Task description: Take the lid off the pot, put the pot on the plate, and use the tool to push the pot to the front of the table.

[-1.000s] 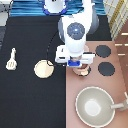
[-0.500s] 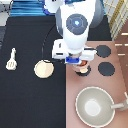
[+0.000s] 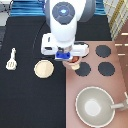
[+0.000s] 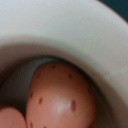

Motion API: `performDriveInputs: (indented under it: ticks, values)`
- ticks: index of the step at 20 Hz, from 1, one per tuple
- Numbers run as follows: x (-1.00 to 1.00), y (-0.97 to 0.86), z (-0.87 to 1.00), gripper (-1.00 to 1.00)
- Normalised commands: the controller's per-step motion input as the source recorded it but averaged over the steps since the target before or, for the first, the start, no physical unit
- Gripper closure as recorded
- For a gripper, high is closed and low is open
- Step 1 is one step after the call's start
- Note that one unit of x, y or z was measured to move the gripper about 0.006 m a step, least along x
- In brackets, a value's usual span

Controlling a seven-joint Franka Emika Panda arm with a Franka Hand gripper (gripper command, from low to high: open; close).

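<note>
At the exterior view's left, the tool is seen lying on the black table, untouched. To its right, near the table's middle, the plate is found bare, with no pot on it. Further right, at the stove's edge, the gripper is positioned directly over the pot, most of which is hidden beneath the hand. The lid cannot be located in either view. In the wrist view the pot's pale rim fills the frame, and a reddish spotted object is seen inside, so the pot is judged uncovered. The step in hand is judged to be the taking-up of the pot for the plate. The gripper's hold is on the pot's rim.
</note>
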Motion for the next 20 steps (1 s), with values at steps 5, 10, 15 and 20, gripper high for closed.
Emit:
performDriveInputs:
  ticks: [5,10,15,20]
  values:
    - [-0.22,-0.97,0.10,1.00]
    - [-0.23,-0.92,0.05,1.00]
    - [-0.36,-0.86,-0.14,1.00]
    - [-0.32,-0.82,-0.52,1.00]
